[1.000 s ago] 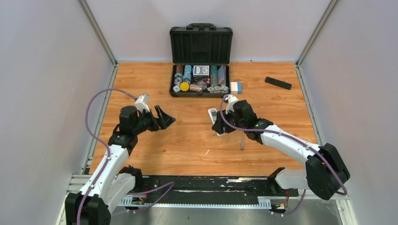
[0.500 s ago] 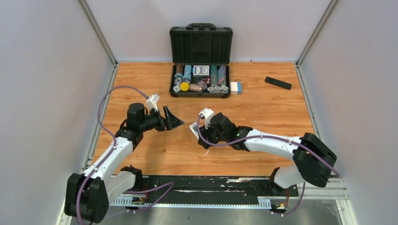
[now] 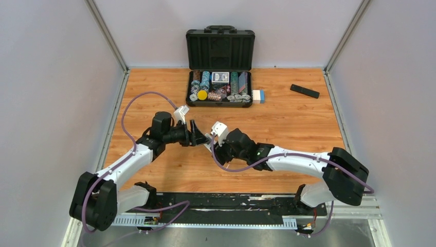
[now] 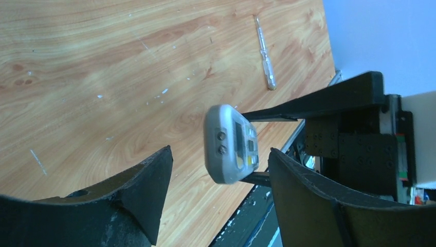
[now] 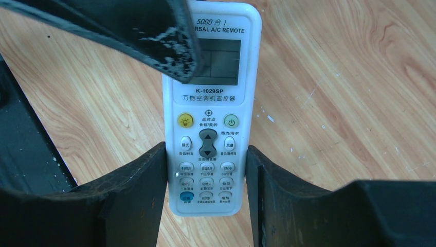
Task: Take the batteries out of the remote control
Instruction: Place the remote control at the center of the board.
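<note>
**White remote held between both hands, centre-left of desk**

Right hand (image 5: 207,157): the jaws were part closed on the lower, button end of the white rectangular air-conditioner remote control (image 5: 211,103). One black finger pressed each long edge. The remote was held clear of the wood-grain desk (image 3: 288,134), with its display and button face turned toward the right wrist camera.

Left hand (image 4: 220,154): the jaws stood wide open, one on either side of the remote's free display end. The left wrist view showed a gap between the remote and each finger, so this hand held nothing. In the right wrist view, one black left finger (image 5: 128,31) crossed in front of the remote's upper left corner. Whether it touched the casing could not be told.

The left wrist view caught the remote nearly end-on, with two small round studs on its top edge. The back face was not seen in any view, and the batteries could not be seen.

Position: in the top view the two hands met left of the desk's centre, in front of the open black plastic case of poker chips and cards (image 3: 219,77).

Other items:
- A small white-and-blue box (image 3: 258,95) lay just beside the case's right end.
- A slim black bar-shaped object (image 3: 304,91) lay near the far right corner, well apart from both hands.
- A slim clear pen-like tool (image 4: 265,56) lay flat on the desk beyond the remote.
</note>
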Controlling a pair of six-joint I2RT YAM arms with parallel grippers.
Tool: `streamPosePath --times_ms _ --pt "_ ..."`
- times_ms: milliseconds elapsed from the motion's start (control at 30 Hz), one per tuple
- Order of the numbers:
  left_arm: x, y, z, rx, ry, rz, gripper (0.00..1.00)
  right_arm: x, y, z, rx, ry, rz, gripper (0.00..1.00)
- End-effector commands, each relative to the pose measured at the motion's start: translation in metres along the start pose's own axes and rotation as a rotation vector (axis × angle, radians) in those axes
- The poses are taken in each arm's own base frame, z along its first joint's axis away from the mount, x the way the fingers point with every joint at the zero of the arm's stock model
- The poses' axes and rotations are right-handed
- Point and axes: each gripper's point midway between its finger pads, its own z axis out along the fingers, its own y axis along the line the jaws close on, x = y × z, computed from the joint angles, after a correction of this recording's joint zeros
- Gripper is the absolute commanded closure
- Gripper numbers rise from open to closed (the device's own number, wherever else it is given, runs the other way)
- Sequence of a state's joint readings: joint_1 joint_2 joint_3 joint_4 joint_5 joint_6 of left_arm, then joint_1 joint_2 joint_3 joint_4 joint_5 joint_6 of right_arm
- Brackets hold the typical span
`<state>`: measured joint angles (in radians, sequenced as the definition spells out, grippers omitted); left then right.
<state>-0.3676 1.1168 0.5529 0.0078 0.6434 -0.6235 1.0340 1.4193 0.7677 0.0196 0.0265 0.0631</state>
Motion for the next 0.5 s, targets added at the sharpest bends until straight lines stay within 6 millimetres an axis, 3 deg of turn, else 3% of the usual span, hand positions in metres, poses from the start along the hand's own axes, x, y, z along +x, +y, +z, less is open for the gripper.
streamPosePath --times_ms 0,467 --pt "-0.0142 -0.0104 0.0052 0.035 -0.018 0.039 0.26 -0.0331 0.004 -0.0067 0.012 -0.141 -0.088 0.95" --pt "-0.0121 -0.012 0.0094 0.058 -0.002 0.023 0.54 -0.0288 0.011 -0.0003 0.011 -0.112 -0.147 0.93"
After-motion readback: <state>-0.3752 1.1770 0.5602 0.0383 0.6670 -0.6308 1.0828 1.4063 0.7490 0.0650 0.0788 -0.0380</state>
